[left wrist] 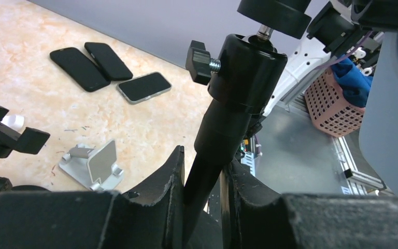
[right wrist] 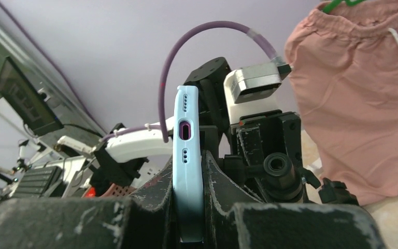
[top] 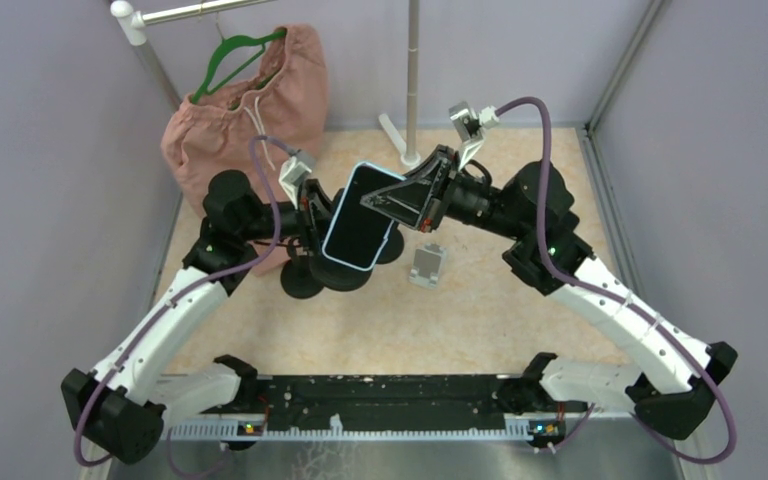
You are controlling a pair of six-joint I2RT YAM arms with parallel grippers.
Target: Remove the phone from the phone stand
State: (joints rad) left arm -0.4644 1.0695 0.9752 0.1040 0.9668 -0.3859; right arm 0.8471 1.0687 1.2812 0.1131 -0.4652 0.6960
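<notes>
Right tool (right wrist: 189, 179) clamps pale-blue-cased phone (top: 358, 218), dark screen, tilted; left tool (left wrist: 203, 181) grips black phone stand (left wrist: 238, 88)

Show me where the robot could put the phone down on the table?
The widest bare patch of table lies between the silver stand and the arm bases. Another sits right of that stand. It's crowded on the left, around the black stand bases and pink bag.
</notes>
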